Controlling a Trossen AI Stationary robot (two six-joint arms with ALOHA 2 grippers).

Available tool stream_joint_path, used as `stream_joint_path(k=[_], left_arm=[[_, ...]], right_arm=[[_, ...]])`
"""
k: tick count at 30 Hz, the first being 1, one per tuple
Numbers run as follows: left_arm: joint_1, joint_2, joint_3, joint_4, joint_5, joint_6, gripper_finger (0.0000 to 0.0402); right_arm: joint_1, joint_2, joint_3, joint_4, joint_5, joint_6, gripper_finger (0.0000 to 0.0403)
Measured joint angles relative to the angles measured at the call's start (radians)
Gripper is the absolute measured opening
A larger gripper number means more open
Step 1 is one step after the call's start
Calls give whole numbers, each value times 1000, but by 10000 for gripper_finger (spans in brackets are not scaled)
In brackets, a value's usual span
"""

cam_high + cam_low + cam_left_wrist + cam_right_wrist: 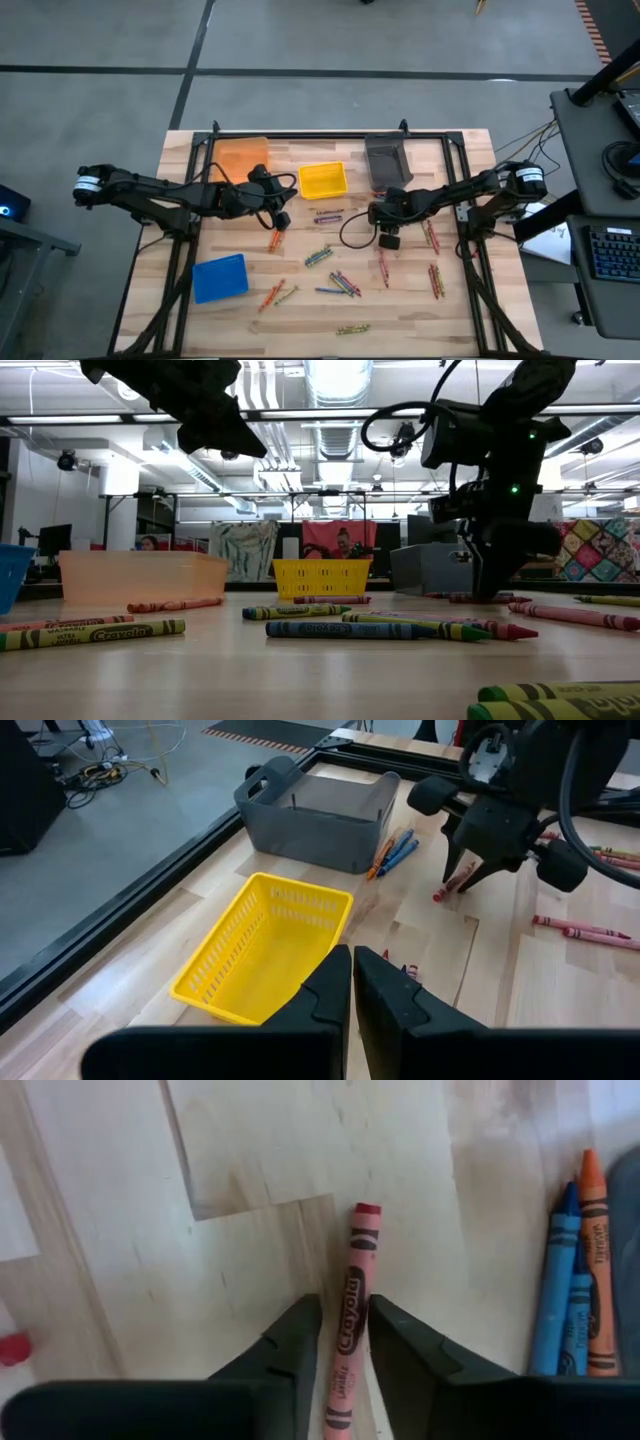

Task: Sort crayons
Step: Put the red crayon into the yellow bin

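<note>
The right pincer (343, 1342) is down on the tabletop (250, 1170) near the grey bin (318, 815), its fingers a little apart around a red crayon (348, 1330). The left pincer (352, 982) hangs pressed together beside the yellow bin (262, 948).

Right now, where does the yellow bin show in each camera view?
High view: yellow bin at upper middle, left of the grey bin.
Low view: centre background, left of the grey bin.
Left wrist view: in front, nearer than the grey bin.
Right wrist view: not in it.
Shared landmark: the grey bin.
</note>
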Motion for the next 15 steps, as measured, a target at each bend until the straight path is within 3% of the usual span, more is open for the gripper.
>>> stream_joint_path(k=[6,15], left_arm=[[0,0,0,6,0,0,0],[0,0,0,34,1,0,0]], right_arm=[[0,1,0,5,-17,0,19],[-1,-23,15,-15,-23,0,9]])
